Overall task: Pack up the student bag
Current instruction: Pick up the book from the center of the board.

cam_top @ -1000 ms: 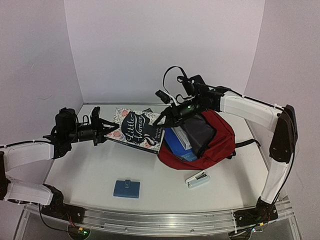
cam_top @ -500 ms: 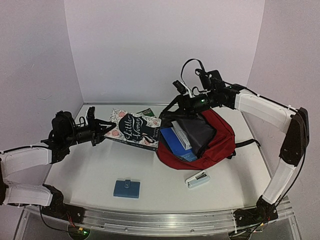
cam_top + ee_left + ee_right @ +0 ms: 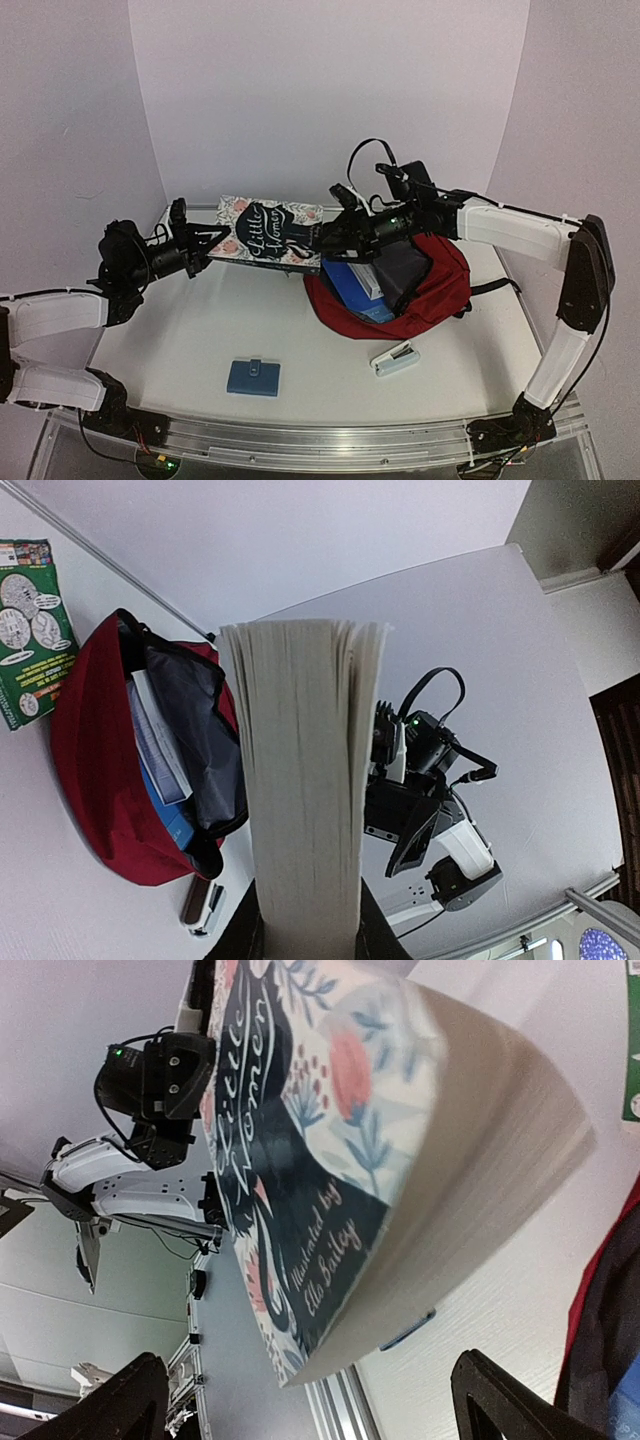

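Pale lilac walls (image 3: 330, 90) close in a white desk (image 3: 180, 340) on three sides. The student bag (image 3: 440, 285), dark red with black straps, lies on its side in the right half of the desk, toward the far edge. Its mouth gapes to the left and shows the grey lining. A blue book (image 3: 350, 285) pokes out of the opening.

The left gripper (image 3: 205, 240) is clamped on the left edge of a paperback (image 3: 268, 232) with a dark floral cover. It holds the paperback clear of the desk, near the far edge, left of the bag's mouth. In the left wrist view the page block rises straight up from between the fingers.

The right gripper (image 3: 330, 235) hangs at the paperback's right edge, above the bag's opening, with its jaws spread wide. In the right wrist view the book's corner sits between the two fingertips; whether either one touches it cannot be told.

A white-and-grey stapler (image 3: 396, 358) lies near the front edge, just in front of the bag. A small blue pouch (image 3: 253, 377) lies near the front edge at the middle, well apart from the stapler. A green booklet (image 3: 30, 630) lies flat just left of the bag.
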`<act>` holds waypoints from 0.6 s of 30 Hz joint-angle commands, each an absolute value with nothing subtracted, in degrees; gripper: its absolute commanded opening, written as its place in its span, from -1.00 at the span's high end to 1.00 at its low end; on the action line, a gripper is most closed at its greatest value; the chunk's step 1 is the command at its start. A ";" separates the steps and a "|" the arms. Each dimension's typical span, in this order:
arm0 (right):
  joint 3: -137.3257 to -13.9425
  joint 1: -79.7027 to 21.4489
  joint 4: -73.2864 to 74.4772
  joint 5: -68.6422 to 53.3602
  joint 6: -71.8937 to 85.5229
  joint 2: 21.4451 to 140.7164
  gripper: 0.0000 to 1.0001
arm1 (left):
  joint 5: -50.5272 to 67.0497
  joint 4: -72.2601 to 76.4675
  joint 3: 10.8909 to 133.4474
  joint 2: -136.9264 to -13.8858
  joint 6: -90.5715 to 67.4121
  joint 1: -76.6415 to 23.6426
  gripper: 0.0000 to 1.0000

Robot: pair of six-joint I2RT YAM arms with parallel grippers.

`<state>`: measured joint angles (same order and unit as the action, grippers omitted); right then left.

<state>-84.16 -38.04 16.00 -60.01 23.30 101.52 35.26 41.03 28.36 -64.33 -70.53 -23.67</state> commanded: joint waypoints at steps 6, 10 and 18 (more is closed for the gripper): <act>-88.32 -40.08 7.47 -61.88 27.94 105.84 -0.53 | 36.33 61.96 27.55 -67.84 -76.62 -24.90 1.00; -89.25 -40.11 7.21 -61.27 28.22 105.66 0.32 | 36.95 60.95 27.90 -68.43 -76.09 -25.12 0.92; -86.86 -38.48 7.12 -61.94 27.84 101.77 1.00 | 34.91 40.63 29.47 -61.10 -67.01 -25.14 -0.23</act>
